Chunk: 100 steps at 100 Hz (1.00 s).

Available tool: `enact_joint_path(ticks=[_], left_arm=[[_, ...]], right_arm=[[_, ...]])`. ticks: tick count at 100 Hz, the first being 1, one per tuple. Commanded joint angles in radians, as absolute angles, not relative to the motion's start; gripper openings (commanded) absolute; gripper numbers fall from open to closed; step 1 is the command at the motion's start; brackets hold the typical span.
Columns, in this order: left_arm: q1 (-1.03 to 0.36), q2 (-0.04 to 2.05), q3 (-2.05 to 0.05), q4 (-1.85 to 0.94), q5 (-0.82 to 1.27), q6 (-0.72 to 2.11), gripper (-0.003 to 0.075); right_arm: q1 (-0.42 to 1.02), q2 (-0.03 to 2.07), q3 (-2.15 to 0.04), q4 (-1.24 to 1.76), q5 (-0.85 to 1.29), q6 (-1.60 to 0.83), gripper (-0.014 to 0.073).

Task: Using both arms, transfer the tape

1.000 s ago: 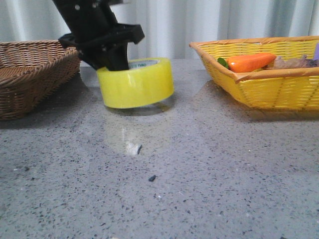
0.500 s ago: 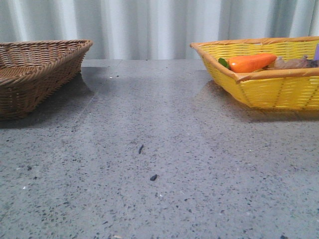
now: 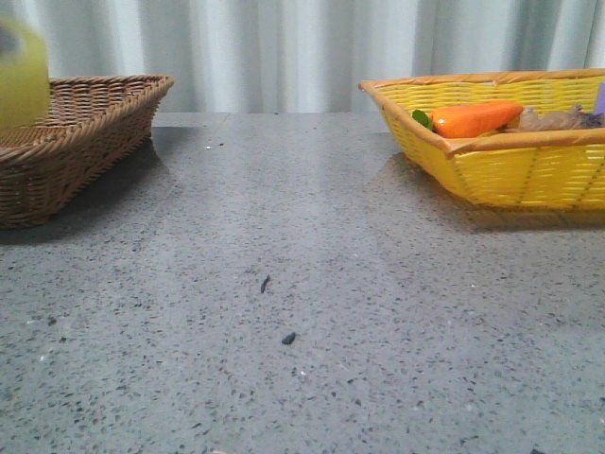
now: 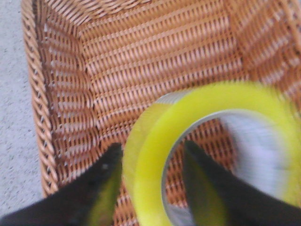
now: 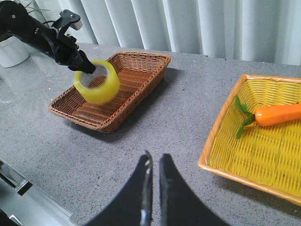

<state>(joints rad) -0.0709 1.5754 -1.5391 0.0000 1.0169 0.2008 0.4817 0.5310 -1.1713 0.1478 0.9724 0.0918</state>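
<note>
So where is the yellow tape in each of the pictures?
Front view: the tape peeks in at the far left edge, above the brown basket.
Left wrist view: the tape fills the near part, held by the left end effector over the brown basket.
Right wrist view: the tape hangs over the brown basket, far left.
Shared landmark: the brown basket.

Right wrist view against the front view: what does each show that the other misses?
Only the right wrist view shows the left pincer shut on the tape, holding it above the brown basket, and the right pincer, nearly closed with nothing between its fingers. It also shows a white pot at the table's far corner. Only the front view shows two dark specks on the table. Both show the brown basket, the yellow basket with the carrot, the curtain, and the tape, which in front is just a blurred edge.
</note>
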Motion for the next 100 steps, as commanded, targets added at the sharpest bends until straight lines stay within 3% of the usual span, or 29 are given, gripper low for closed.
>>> enact_joint_path(ticks=[1, 11, 23, 34, 50, 63, 83, 100], left_arm=[[-0.069, 1.520, -1.564, -0.051, 0.934, 0.174, 0.0467], [-0.069, 1.480, -1.563, -0.182, 0.890, 0.181, 0.0484], [-0.095, 1.397, -1.534, -0.381, 0.788, 0.277, 0.0388], [-0.160, 1.272, -1.442, -0.398, 0.628, 0.316, 0.0309], [-0.245, 1.043, -1.173, -0.392, 0.402, 0.318, 0.0240], [-0.308, 0.853, -0.919, -0.392, 0.312, 0.318, 0.0175], [-0.338, 0.627, -0.623, -0.392, 0.255, 0.318, -0.0018], [-0.338, 0.490, -0.513, -0.405, 0.251, 0.318, -0.0020]], right_arm=[[0.483, 0.550, -1.186, 0.140, 0.900, 0.091, -0.0050], [0.483, 0.550, -1.186, 0.129, 0.916, 0.091, -0.0050], [0.483, 0.529, -1.172, 0.068, 0.957, 0.080, -0.0050], [0.483, 0.451, -1.093, 0.016, 0.887, 0.073, -0.0050], [0.483, 0.247, -0.878, -0.125, 0.701, 0.073, -0.0050], [0.483, 0.093, -0.740, -0.199, 0.688, 0.073, -0.0050], [0.483, -0.028, -0.613, -0.199, 0.718, 0.073, -0.0051], [0.483, -0.021, -0.552, -0.197, 0.742, 0.073, -0.0051]])
